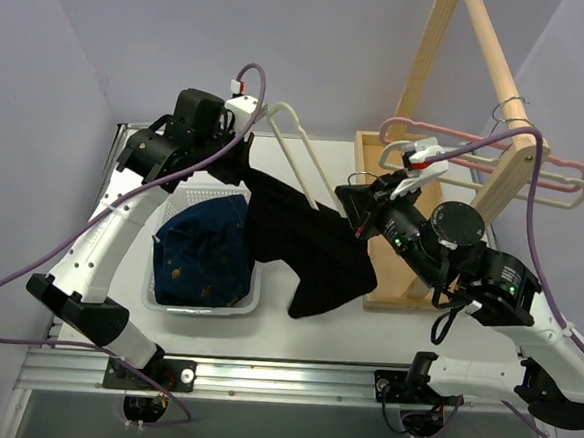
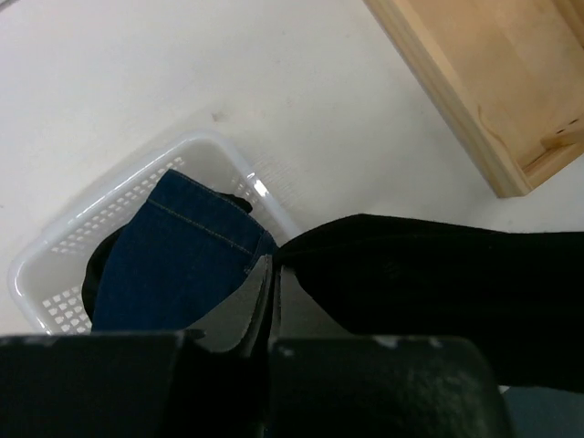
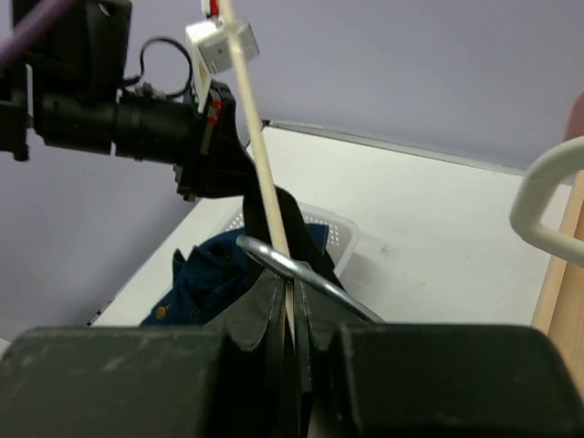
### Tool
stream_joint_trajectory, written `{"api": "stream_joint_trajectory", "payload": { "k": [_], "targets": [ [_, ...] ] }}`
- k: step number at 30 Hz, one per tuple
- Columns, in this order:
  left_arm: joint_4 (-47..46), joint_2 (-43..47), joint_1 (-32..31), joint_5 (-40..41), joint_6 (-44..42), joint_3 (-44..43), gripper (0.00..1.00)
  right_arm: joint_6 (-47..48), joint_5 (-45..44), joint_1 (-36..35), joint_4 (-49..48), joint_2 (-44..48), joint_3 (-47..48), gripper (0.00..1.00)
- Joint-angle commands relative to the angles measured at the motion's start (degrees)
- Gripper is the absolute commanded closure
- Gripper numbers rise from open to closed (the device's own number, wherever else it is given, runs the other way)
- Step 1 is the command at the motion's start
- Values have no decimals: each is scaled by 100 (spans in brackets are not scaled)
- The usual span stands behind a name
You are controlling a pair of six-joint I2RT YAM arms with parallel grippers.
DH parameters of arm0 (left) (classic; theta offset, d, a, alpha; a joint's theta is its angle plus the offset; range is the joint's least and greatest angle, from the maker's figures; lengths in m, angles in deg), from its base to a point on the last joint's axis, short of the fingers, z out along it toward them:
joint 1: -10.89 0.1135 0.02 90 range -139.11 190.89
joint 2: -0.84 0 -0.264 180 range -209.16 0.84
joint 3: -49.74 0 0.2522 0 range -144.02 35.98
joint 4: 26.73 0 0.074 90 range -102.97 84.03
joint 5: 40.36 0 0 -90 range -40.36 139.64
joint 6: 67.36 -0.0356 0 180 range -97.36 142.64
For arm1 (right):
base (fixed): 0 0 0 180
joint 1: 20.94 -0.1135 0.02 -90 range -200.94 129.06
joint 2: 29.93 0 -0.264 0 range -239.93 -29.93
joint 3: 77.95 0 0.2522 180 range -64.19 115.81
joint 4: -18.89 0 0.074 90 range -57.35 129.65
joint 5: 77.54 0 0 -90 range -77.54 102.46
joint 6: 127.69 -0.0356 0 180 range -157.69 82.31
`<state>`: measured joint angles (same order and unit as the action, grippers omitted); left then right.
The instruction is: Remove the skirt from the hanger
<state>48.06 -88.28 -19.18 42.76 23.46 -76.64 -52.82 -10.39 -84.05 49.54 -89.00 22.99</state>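
Observation:
The black skirt (image 1: 305, 245) hangs in the air over the table, draped from the cream hanger (image 1: 299, 151). My left gripper (image 1: 246, 154) is shut on the skirt's upper left edge; in the left wrist view the jaws (image 2: 271, 266) pinch the black cloth (image 2: 438, 274). My right gripper (image 1: 350, 208) is shut on the hanger at its lower right end, beside the metal hook (image 3: 285, 265). In the right wrist view the cream bar (image 3: 260, 164) runs up from my shut gripper (image 3: 290, 285), with the skirt (image 3: 274, 212) draped behind it.
A white perforated basket (image 1: 201, 305) below the left gripper holds a blue denim garment (image 1: 205, 248). A wooden rack (image 1: 422, 78) stands at the back right with a pink hanger (image 1: 448, 132) and a cream hanger (image 1: 495, 178) on it.

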Motion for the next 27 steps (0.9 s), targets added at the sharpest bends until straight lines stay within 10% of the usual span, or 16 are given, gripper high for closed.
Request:
{"api": "stream_joint_trajectory", "payload": {
  "k": [1, 17, 27],
  "targets": [
    [-170, 61, 220, 21, -143, 178, 98, 81, -369, -52, -861, 527, 46, 100],
    [-3341, 2416, 247, -2010, 1314, 2304, 98, -42, -510, -70, -4330, 71, -1185, 100],
    [-3696, 2707, 247, -2336, 1632, 2587, 98, 19, -1028, -78, -5326, -508, -668, 100]
  ]
}}
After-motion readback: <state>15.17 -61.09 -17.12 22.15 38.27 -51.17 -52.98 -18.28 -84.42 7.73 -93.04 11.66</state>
